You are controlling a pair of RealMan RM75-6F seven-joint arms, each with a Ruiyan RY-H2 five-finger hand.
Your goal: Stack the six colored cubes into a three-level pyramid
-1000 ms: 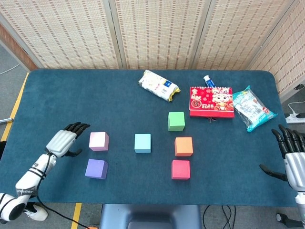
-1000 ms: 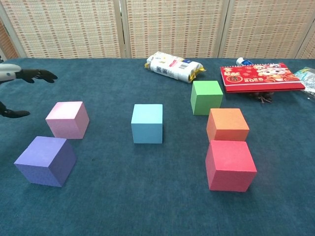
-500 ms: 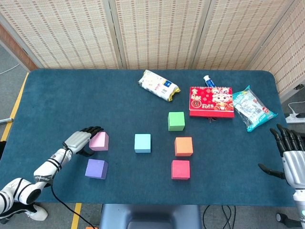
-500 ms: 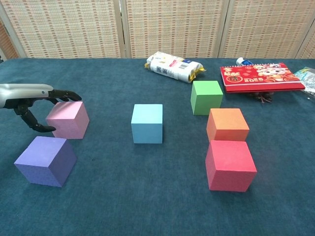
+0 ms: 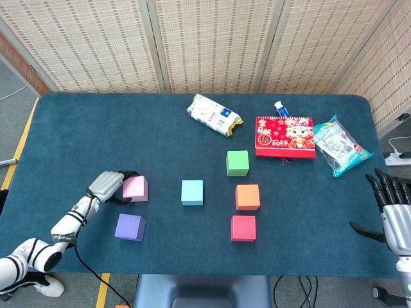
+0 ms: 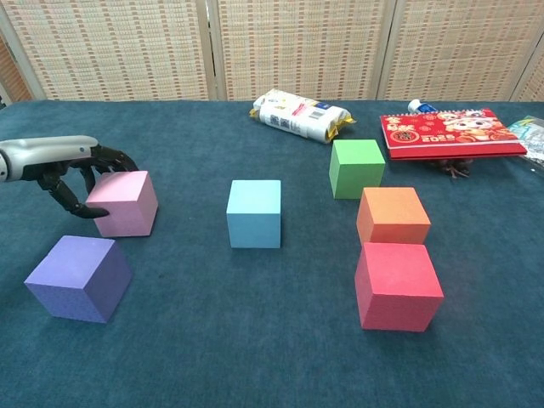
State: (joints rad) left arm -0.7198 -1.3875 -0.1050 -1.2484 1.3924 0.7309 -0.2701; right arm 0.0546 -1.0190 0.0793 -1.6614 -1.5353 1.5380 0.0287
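Nearby, the left hand grips the pink cube; the purple cube lies at its 6 o'clock. At 3 o'clock the right hand, fingers spread and empty, is cut off by the frame edge.

A table covered in dark teal cloth fills the middle. Woven cane screens with pale frames stand along its far edge, from 10 to 2 o'clock. Grey floor shows at 9 o'clock, crossed by a yellow line. Light is soft and even.
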